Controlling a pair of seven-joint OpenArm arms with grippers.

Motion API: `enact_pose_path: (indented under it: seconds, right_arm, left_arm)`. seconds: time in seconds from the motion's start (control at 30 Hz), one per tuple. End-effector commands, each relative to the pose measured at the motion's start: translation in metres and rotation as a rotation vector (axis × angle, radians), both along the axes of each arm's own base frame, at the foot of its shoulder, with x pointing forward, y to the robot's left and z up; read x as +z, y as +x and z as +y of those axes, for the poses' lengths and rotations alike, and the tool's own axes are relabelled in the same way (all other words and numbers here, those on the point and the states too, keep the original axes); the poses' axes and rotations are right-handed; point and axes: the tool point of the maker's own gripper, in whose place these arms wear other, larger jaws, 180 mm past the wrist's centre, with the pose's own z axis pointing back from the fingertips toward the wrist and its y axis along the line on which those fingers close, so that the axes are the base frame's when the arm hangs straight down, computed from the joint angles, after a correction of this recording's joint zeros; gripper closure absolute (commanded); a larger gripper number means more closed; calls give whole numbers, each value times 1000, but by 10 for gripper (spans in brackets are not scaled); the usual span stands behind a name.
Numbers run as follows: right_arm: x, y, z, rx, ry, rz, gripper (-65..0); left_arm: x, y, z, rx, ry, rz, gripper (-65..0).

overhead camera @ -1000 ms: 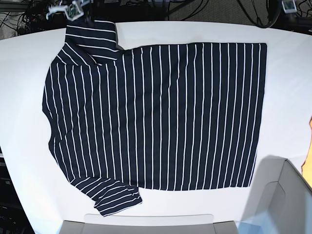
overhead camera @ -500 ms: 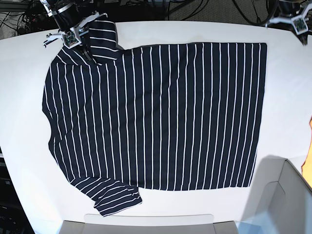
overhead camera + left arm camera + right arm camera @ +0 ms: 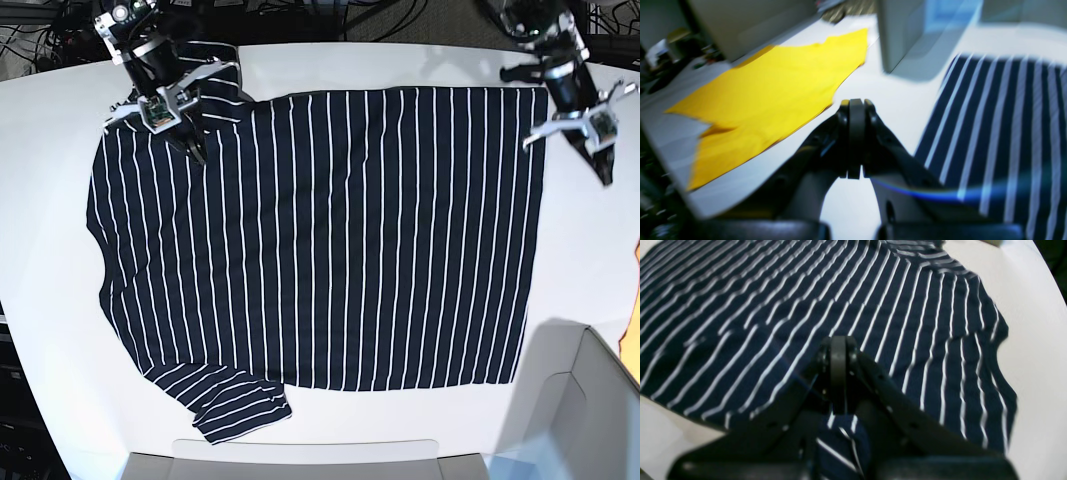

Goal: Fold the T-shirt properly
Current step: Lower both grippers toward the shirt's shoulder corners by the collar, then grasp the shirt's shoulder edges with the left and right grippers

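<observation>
While the T-shirt (image 3: 320,240) lies spread flat across the white surface (image 3: 50,330), both arms hang over its far edge. The right gripper (image 3: 197,152) sits above the shoulder area next to the far sleeve (image 3: 215,80), its jaws pressed together with nothing between them — in the right wrist view the closed tips (image 3: 838,373) hover over the striped cloth, and whether they touch it cannot be told. The left gripper (image 3: 606,172) is just off the shirt's hem corner, over bare surface; its jaws are together too, empty. In the blurred left wrist view a yellow cloth (image 3: 766,93) lies on the surface beyond the gripper (image 3: 855,140), with the shirt's striped edge (image 3: 1000,133) to one side. The near sleeve (image 3: 235,400) lies creased near a grey box (image 3: 570,410) — apart from it.
</observation>
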Motion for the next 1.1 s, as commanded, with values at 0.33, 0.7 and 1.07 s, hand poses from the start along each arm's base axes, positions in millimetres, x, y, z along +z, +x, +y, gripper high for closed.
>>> enact_pose_path:
  seconds: [0.33,0.7,1.07]
  right_arm:
    - [4,-4,30,34,84,6,-203]
    - [11,-45,9,-146,221,-29,-237]
    - [2,-68,-16,-273,288,51,-238]
  left_arm:
    - [-9,47,-80,-460,17,111,-132]
    - [-10,57,-89,-648,172,236,-148]
    - [-2,74,-64,-624,264,326,-150]
